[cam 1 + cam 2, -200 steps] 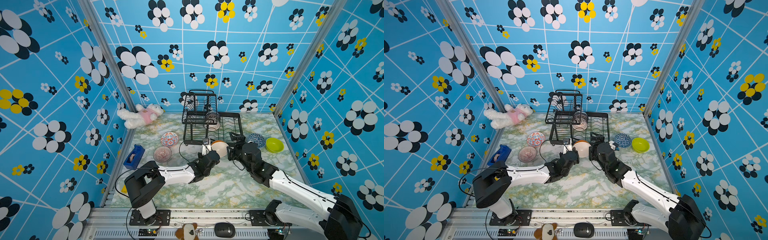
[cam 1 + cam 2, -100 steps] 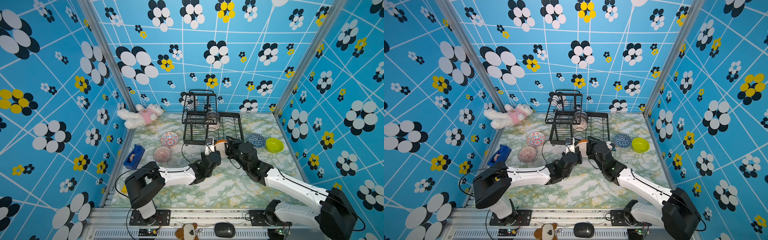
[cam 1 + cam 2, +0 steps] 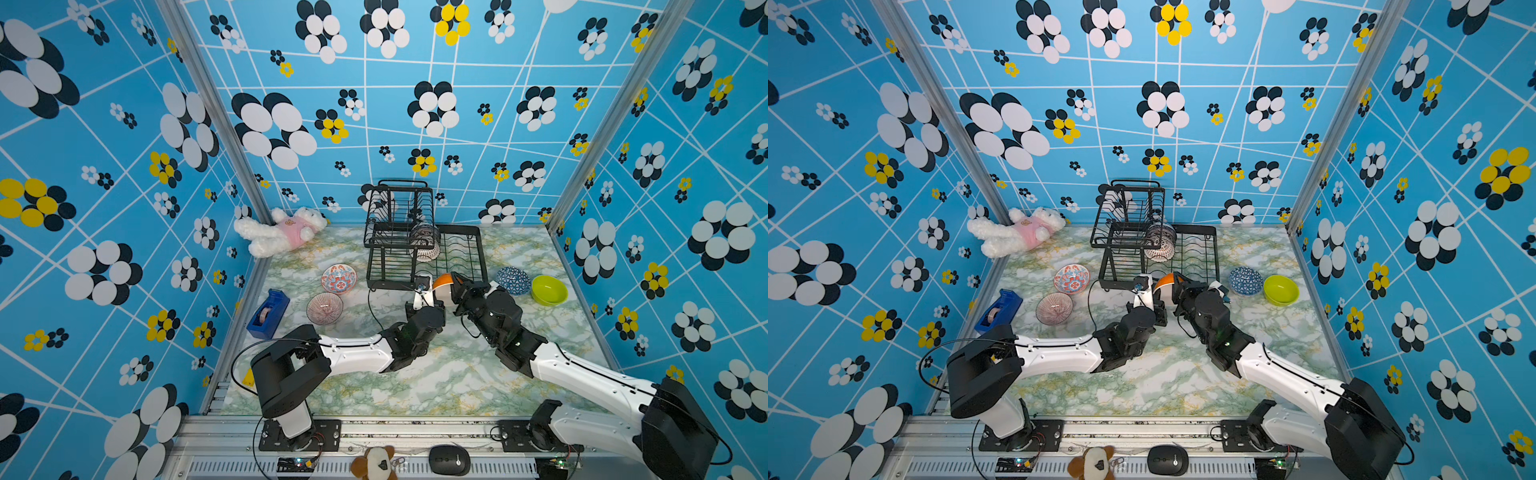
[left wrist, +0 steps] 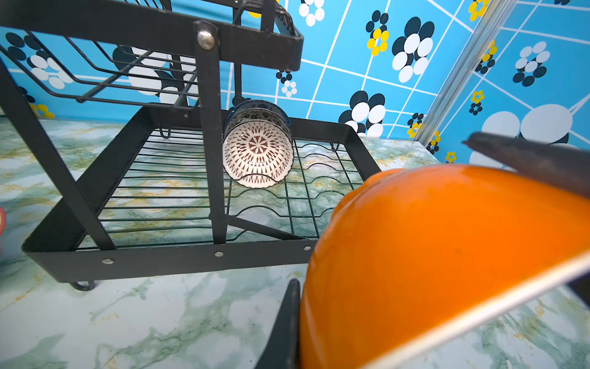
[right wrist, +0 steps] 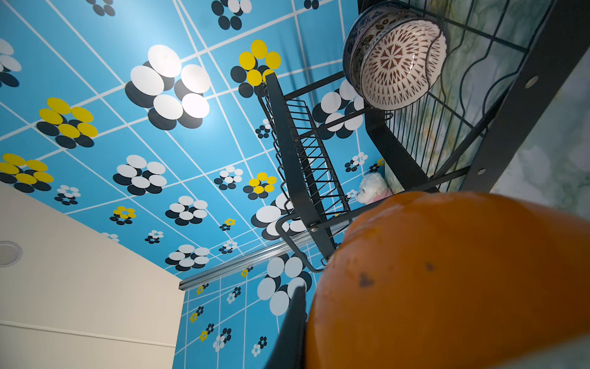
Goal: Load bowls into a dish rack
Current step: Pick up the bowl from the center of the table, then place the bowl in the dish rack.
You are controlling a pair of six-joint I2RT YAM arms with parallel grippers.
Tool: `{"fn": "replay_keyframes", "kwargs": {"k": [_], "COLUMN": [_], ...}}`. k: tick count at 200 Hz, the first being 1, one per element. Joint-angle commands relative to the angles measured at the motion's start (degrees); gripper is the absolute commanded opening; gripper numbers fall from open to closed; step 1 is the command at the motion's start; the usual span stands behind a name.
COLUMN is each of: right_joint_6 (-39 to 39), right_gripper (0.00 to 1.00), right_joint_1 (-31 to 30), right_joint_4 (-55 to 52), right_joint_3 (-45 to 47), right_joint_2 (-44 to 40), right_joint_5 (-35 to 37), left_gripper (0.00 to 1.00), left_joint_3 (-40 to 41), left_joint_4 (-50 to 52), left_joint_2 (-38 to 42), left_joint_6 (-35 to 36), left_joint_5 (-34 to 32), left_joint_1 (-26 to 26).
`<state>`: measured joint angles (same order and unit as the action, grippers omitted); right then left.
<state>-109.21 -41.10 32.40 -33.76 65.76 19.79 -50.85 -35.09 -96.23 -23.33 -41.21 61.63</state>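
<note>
An orange bowl [image 3: 443,286] is held tilted in the middle of both top views, just in front of the dish rack [image 3: 478,253]. Its edge is pinched by the left gripper [image 3: 428,291] and by the right gripper [image 3: 455,284]. A patterned bowl [image 3: 425,245] is stood on its edge in the rack's lower tray. On the table [image 3: 415,374], a red-blue bowl [image 3: 338,277] and a purple bowl [image 3: 324,307] are seen left of the rack, and a blue-and-white bowl [image 3: 513,280] and a green bowl [image 3: 548,289] right of it.
</note>
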Motion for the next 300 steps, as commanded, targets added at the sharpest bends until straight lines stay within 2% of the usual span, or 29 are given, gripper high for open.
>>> {"fn": "replay_keyframes", "kwargs": {"k": [1, 17, 37, 50, 75, 111, 138, 221, 253, 276, 300], "right_joint_6": [7.0, 9.9, 11.4, 12.5, 15.2, 18.4, 20.8, 32.3, 35.4, 35.9, 33.1], "right_gripper": [0.0, 0.0, 0.0, 0.0, 0.0, 0.0, 0.0, 0.0, 0.0, 0.0, 0.0], "right_joint_1": [4.1, 5.7, 7.1, 8.0, 9.1, 11.8, 13.6, 15.8, 16.3, 17.0, 18.8], "right_joint_4": [9.9, 15.9, 19.9, 20.8, 19.8, 19.4, 19.6, 18.0, 18.7, 23.1, 31.0], "right_joint_3": [1.9, 2.6, 3.0, 3.2, 3.4, 4.1, 4.2, 0.5, -0.5, -1.2, -1.7], "right_joint_2": [1.2, 2.2, 2.6, 2.2, 0.7, -0.2, 0.2, 5.6, 8.7, 13.0, 18.2], "right_joint_5": [1.8, -0.2, -1.6, -2.3, -3.0, -5.6, -7.8, -15.4, -17.0, -19.0, -20.1], "left_gripper": [0.28, 0.5, 0.66, 0.74, 0.83, 0.89, 0.99, 0.99, 0.99, 0.99, 0.99], "left_joint_3": [-1.1, -1.3, -1.2, -1.5, -2.1, -2.5, -2.2, -0.4, 0.2, 1.6, 0.6], "left_joint_4": [1.0, 2.0, 4.0, 6.0, 9.6, 13.4, 15.7, 21.9, 27.0, 29.4, 35.2], "left_joint_2": [1.0, 1.5, 2.3, 3.0, 4.4, 6.7, 8.9, 17.1, 21.0, 24.1, 26.7], "left_joint_6": [2.3, 1.3, 0.0, -1.0, -2.4, -2.4, -1.1, 7.3, 6.9, 6.1, 5.1], "left_joint_5": [2.7, 3.3, 4.3, 4.9, 6.2, 8.8, 9.4, 7.9, 9.7, 11.8, 16.5], "left_joint_1": [1.7, 1.7, 1.6, 1.4, 1.1, 0.9, 0.7, -0.7, -3.1, -5.3, -8.8]}}
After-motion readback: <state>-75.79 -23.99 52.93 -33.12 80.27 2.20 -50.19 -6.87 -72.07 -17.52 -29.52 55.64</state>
